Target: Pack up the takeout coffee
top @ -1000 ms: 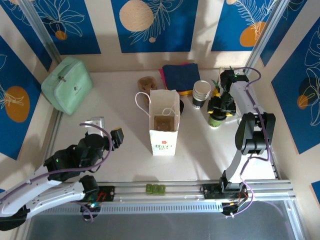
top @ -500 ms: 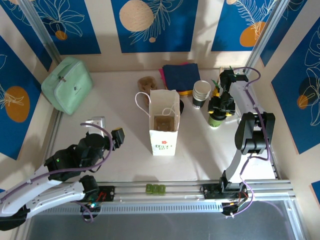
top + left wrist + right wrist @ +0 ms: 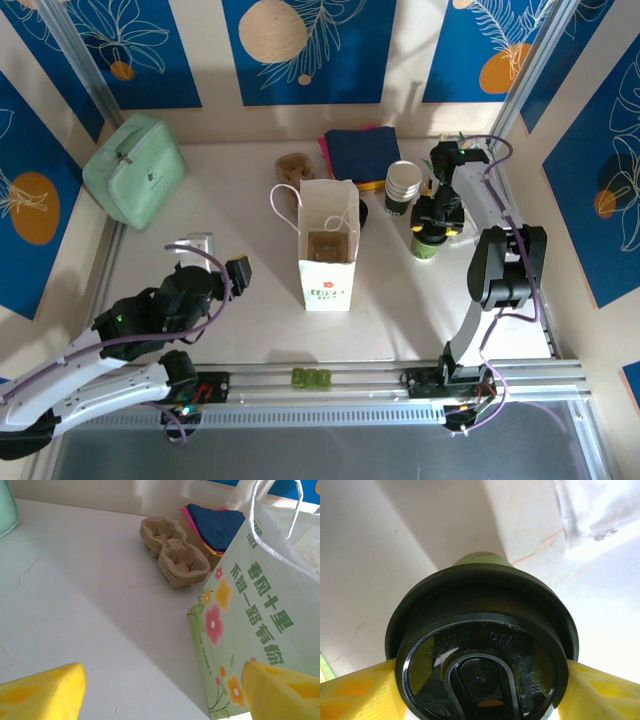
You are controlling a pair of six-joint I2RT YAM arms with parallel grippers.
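Takeout coffee [image 3: 425, 247]: upright, far right, right of the paper bag [image 3: 328, 245].
Right fingers [image 3: 355, 690]: either side of its lid; grip you cannot tell.
Left fingers [image 3: 42, 692]: apart, well away.

**Three cameras around the paper bag [image 3: 328, 250]**

Top external looks down from above and behind the arm bases, with the bag mid-table. Left wrist sits high, left of the bag, looking past the left gripper [image 3: 162, 692] at its printed side and the cardboard carrier [image 3: 174, 555] beyond, both shared with the top view. Right wrist looks down, very close, on a black lid [image 3: 482, 650] right of the bag.
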